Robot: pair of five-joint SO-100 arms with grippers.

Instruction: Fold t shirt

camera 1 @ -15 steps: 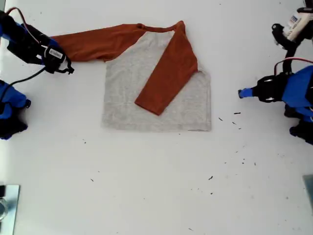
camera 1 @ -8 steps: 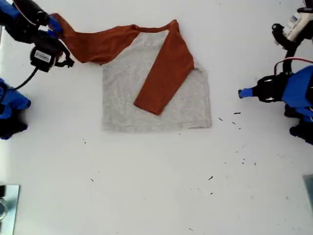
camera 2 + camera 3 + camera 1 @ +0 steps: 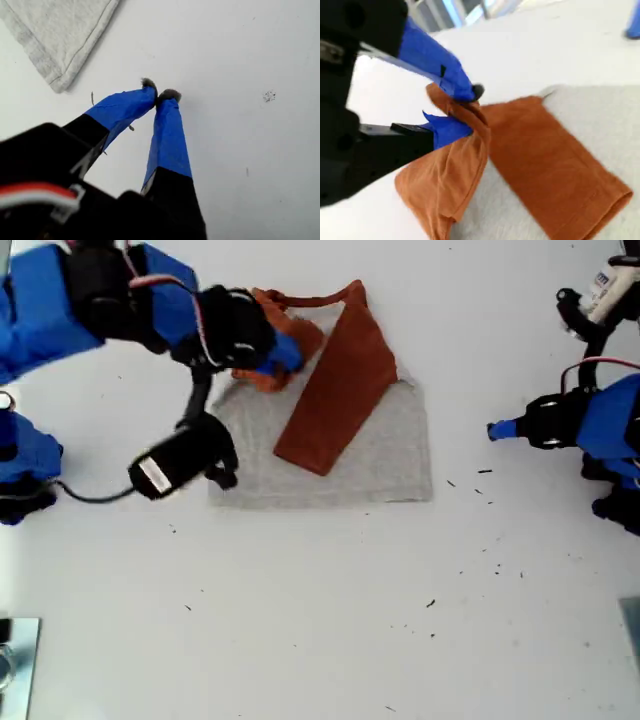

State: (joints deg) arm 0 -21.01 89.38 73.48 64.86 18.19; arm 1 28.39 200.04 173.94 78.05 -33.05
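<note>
Two arms flank the white table: at the exterior view's left, my second gripper pinches the t shirt by one bunched rust-orange sleeve over its grey body; rightward, my first gripper rests, jaws closed on nothing.

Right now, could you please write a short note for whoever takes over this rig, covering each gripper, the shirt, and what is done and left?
My second gripper: fingers shut on the t shirt's bunched orange sleeve, held above the grey body toward the exterior view's left.
My first gripper: fingers shut on nothing, parked over bare table just off the shirt's hem corner, at the exterior view's right.
Shirt: grey body lies flat; the other sleeve already lies folded diagonally across it.
Left: lay the held sleeve across the body and release, then fold the body.
</note>
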